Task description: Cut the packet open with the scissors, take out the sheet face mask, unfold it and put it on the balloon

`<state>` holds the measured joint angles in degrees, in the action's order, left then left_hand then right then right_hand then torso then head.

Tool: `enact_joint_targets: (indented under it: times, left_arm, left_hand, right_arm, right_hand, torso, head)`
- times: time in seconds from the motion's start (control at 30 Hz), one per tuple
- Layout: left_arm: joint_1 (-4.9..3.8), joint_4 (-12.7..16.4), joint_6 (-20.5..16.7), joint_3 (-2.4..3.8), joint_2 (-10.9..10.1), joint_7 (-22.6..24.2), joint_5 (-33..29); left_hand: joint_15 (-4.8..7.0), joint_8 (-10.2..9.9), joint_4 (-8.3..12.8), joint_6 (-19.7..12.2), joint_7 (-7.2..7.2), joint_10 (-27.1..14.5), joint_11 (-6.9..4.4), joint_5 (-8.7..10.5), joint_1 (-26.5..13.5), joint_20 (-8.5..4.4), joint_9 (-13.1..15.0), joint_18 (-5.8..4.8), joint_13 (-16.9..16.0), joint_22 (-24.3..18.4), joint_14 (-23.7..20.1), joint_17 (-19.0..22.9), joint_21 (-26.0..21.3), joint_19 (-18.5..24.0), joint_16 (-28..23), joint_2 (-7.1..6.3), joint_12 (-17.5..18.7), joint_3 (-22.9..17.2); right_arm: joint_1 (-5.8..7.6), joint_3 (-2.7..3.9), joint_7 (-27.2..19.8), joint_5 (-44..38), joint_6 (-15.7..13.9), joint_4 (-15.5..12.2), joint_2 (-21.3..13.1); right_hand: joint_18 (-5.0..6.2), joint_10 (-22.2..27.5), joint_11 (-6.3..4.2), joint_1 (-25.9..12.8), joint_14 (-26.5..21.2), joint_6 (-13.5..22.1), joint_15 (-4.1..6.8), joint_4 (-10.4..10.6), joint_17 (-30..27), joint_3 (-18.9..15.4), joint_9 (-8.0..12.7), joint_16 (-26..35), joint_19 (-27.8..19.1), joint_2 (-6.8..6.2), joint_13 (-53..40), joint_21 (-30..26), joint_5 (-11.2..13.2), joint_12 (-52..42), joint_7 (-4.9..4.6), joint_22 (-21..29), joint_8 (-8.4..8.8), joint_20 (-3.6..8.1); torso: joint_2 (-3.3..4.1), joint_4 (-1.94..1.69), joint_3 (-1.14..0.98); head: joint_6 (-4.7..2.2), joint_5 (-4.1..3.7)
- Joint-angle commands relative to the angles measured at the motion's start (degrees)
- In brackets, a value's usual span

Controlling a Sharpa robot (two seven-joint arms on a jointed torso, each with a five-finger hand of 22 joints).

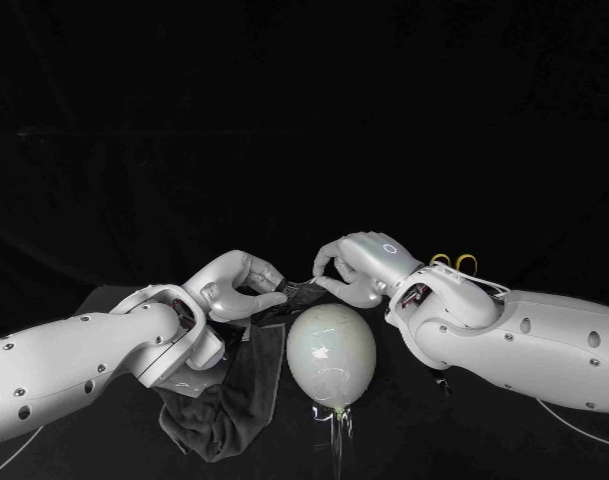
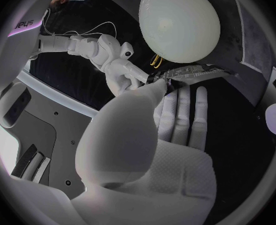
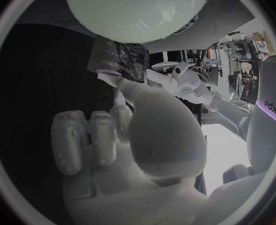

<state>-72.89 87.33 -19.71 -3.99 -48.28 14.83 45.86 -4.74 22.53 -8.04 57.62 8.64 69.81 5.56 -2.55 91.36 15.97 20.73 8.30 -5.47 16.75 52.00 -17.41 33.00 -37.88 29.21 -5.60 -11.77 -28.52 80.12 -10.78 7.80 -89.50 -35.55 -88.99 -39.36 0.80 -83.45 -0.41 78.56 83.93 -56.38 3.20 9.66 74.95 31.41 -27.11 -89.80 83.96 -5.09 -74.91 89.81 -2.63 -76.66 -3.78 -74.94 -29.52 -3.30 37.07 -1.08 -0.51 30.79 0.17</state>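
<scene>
- balloon [image 1: 330, 350] is sitting nearest, long axis running away from robot.
- just past its far end, L hand [image 1: 239, 285] & R hand [image 1: 355, 265] are each pinching the dark folded mask [image 1: 296, 290], stretching it crosswise btwn the 2.
- scissors [image 1: 456, 262] are lying beyond R hand.

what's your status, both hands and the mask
Left hand and right hand both pinch a dark sheet close by the balloon. Sheet not yet on balloon. Dark cloth lies beside balloon, nothing blocking.
</scene>
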Motion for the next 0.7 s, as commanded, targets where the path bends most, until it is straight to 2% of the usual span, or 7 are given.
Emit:
enact_joint_targets:
  times: [0.03, 0.27, 0.7]
  left_arm:
    - [-0.08, 0.08, 0.38, 0.06, 0.03, 0.27, -0.3]
    - [-0.08, -0.1, 0.57, 0.06, 0.01, 0.0, -0.3]
    - [-0.08, -0.57, 0.73, 0.05, 0.11, -0.22, -0.32]
  left_hand:
    - [-0.11, 0.22, -0.08, 0.39, 0.02, 0.52, -0.04, -0.19, -0.02, -0.07, 3.59, 0.91, -0.09, 0.06, 0.05, 0.07, 0.2, 0.34, 0.32, 0.34, -0.2, -0.24]
    - [-0.1, 0.27, 0.05, 0.34, 0.02, 0.53, -0.05, -0.19, -0.17, -0.05, 3.71, 0.93, -0.1, 0.12, 0.05, 0.08, 0.29, 0.42, 0.34, 0.31, -0.19, -0.38]
    - [-0.1, 0.27, 0.05, 0.34, 0.02, 0.53, -0.05, -0.19, -0.17, -0.05, 3.71, 0.93, -0.1, 0.12, 0.05, 0.08, 0.29, 0.42, 0.34, 0.31, -0.19, -0.38]
  right_arm:
    - [0.01, 0.05, -1.9, 0.4, -3.56, -0.35, -0.35]
    - [0.0, 0.11, -2.43, 1.55, -4.86, -1.59, -1.57]
    - [0.28, 0.65, -3.95, 6.46, -6.11, -3.84, -4.31]
  right_hand:
    - [-0.8, -0.62, -0.07, -0.01, 6.07, -0.32, 0.54, 0.23, 15.05, 0.08, -1.0, -0.2, 6.04, 1.16, -6.85, 0.19, -0.15, -0.43, 0.12, -15.06, -1.16, 0.6]
    - [-0.8, -0.69, -0.14, -0.03, 6.07, -0.31, 0.62, 0.11, 15.05, 0.1, -1.09, -0.2, 6.04, 1.06, -6.88, 0.19, -0.15, -0.47, 0.2, -15.06, -1.32, 0.67]
    - [-0.8, -0.54, -0.17, -0.01, 6.07, -0.27, 0.65, 0.07, 15.05, 0.14, -1.11, -0.2, 6.04, 1.06, -6.65, 0.19, -0.15, -0.1, 0.22, -15.06, -1.36, 0.7]
  torso:
    - [0.0, 0.03, 0.0]
    - [-0.02, 0.03, -0.01]
    - [-0.03, 0.04, 0.02]
  head:
    - [0.0, 0.04]
    - [-0.06, 0.08]
    - [-0.36, -0.01]
